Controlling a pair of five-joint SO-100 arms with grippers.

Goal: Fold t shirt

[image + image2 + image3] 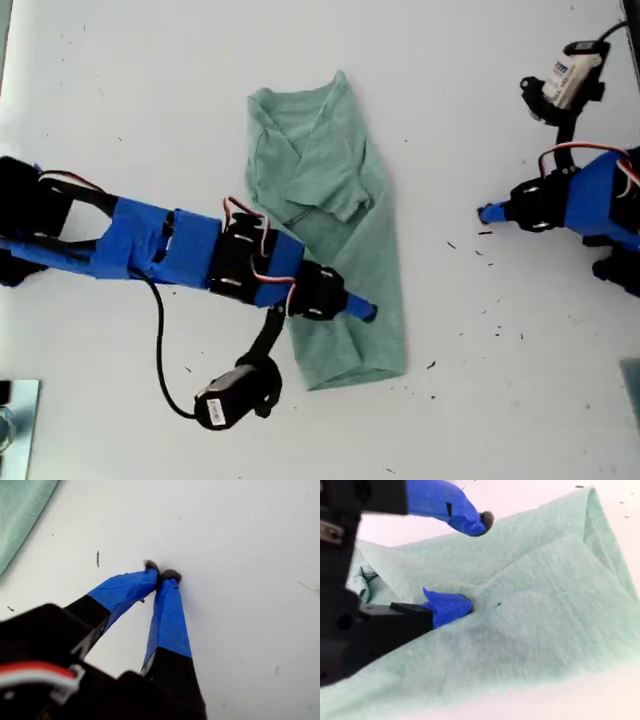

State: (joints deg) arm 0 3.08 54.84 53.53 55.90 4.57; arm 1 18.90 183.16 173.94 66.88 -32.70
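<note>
The pale green t shirt [330, 200] lies folded into a long strip on the white table, running from the top middle of the exterior view down toward the lower middle. My second gripper [368, 311] reaches in from the exterior view's left over the strip's lower part. It is open [476, 562], with one fingertip [455, 606] pressed into the t shirt [545, 620] and the other raised above it. My first gripper [485, 213] hangs at the exterior view's right, shut [162, 575] with nothing in it over bare table. An edge of the t shirt [20, 510] shows beyond it.
The white table [480, 400] carries small dark specks near the exterior view's right. A metal object [15, 425] sits at that view's lower left corner. The second arm's camera and cable [235, 395] hang beside the shirt's lower end.
</note>
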